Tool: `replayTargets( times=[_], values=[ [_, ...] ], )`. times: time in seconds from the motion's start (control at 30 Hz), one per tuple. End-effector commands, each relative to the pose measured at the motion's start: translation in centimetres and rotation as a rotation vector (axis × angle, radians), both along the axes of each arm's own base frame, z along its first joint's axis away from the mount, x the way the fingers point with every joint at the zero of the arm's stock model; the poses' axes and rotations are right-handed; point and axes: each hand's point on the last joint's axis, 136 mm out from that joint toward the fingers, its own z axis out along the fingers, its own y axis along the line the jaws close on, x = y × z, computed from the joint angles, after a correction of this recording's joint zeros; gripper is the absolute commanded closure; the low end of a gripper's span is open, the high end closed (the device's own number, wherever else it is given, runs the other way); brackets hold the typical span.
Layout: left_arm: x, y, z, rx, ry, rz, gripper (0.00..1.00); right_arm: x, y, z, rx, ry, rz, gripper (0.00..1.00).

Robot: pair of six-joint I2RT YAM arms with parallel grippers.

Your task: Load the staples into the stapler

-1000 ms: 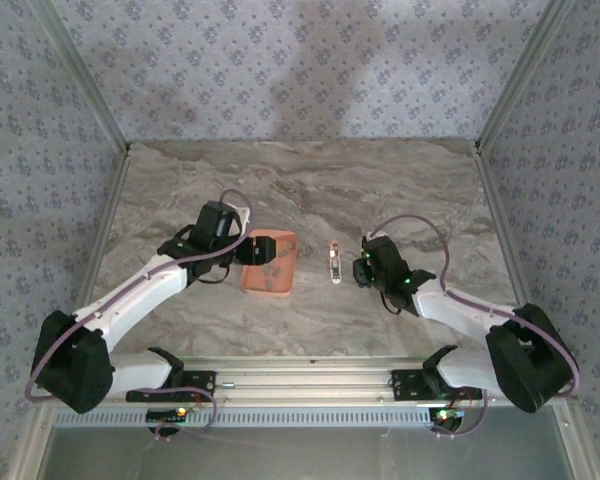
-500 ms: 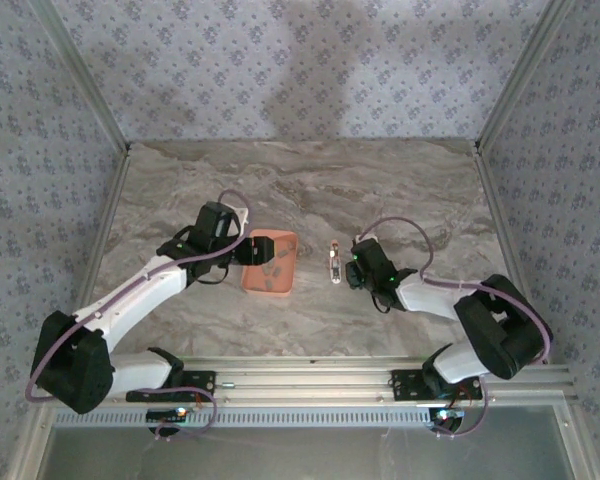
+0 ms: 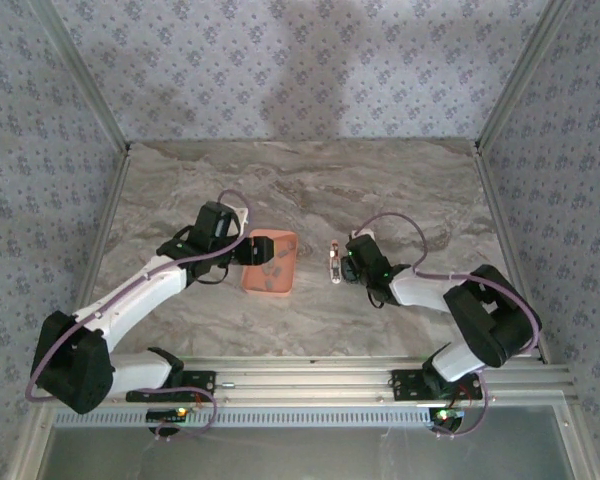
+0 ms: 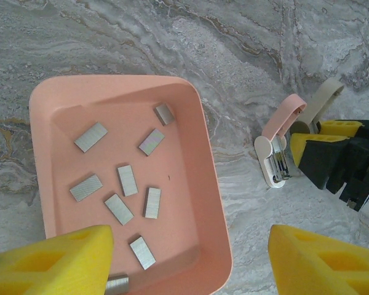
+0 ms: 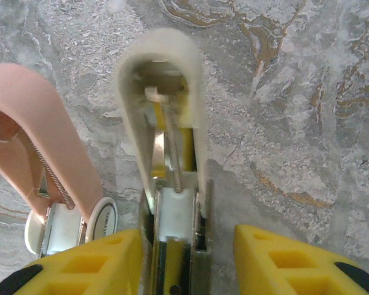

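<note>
Several small grey staples lie loose in the salmon-pink tray. My left gripper hangs open over the tray's left side, and one yellow finger is above a strip. In the top view that gripper sits at the tray's left edge. An opened tan stapler lies on the table between my right gripper's pads. A gap shows beside the right pad. A pink stapler lies just left of it. From above, my right gripper is at the staplers.
The marble table is walled by patterned panels at the back and both sides. A metal rail runs along the near edge by the arm bases. Open tabletop lies behind the tray and the staplers.
My right gripper has slid a little left against the staplers and its jaws have widened, while that arm's elbow swung inward. The left arm has stayed put.
</note>
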Motion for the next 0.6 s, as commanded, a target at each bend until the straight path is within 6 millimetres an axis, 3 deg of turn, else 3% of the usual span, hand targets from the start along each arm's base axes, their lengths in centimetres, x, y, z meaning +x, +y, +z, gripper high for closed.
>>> replayTargets(
  times=[0.0,0.57],
  values=[
    [0.0,0.1,-0.3,0.003,-0.001,-0.009,0.33,0.5,0.0,1.1,0.001,-0.024,-0.022,0.55],
    [0.0,0.1,-0.6,0.002,0.007,-0.006,0.33,0.1,-0.7,-0.5,-0.022,0.038,-0.042,0.62]
  ],
)
